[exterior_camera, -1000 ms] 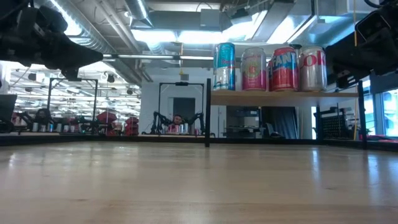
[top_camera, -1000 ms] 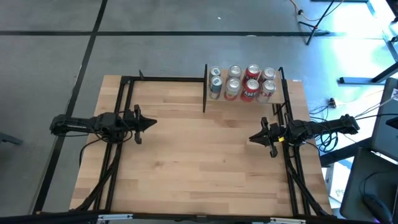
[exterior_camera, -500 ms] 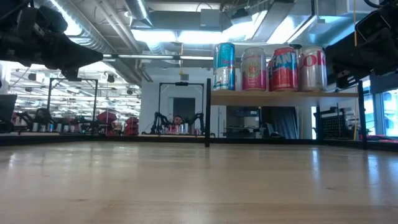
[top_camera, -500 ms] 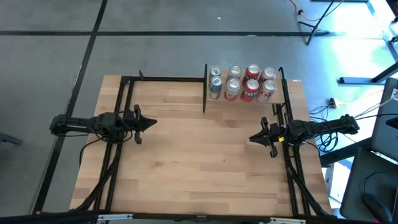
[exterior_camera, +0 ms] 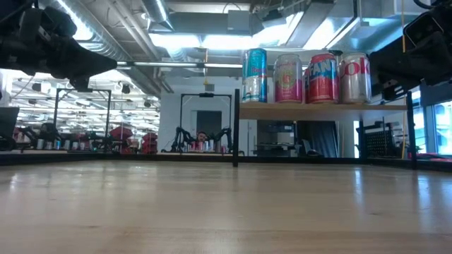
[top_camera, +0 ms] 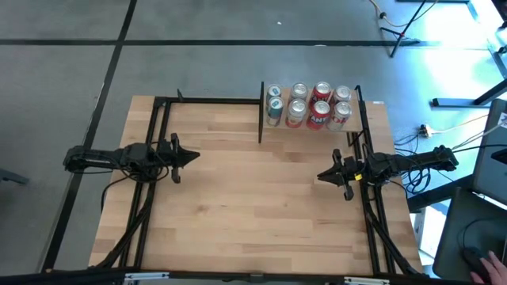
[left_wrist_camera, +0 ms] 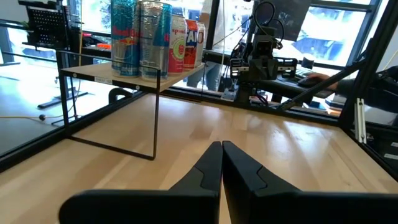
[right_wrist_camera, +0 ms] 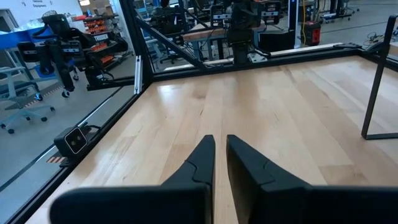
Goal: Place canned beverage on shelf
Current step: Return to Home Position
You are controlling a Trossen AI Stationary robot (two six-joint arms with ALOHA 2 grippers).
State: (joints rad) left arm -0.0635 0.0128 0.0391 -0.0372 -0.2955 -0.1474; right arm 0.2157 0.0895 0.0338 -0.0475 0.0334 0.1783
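Observation:
The shelf (exterior_camera: 321, 107), a small light-wood board on black posts, stands at the table's far right. Several cans (top_camera: 309, 105) stand upright on it in two rows; the low view shows a blue-and-silver one (exterior_camera: 255, 75), a pink one, a red one and a silver-and-red one. They also show in the left wrist view as cans (left_wrist_camera: 142, 36) on the shelf board (left_wrist_camera: 134, 71). My left gripper (top_camera: 195, 158) hovers shut over the table's left side, pointing right. My right gripper (top_camera: 320, 176) hovers shut at the right side, pointing left. Nothing is between either pair of fingers.
Bare wooden tabletop (top_camera: 253, 198) lies between the two grippers and in front of the shelf. Black frame rails (top_camera: 158, 127) run along the table's left, far and right sides. A person's hand (top_camera: 493, 265) shows off the table at the near right corner.

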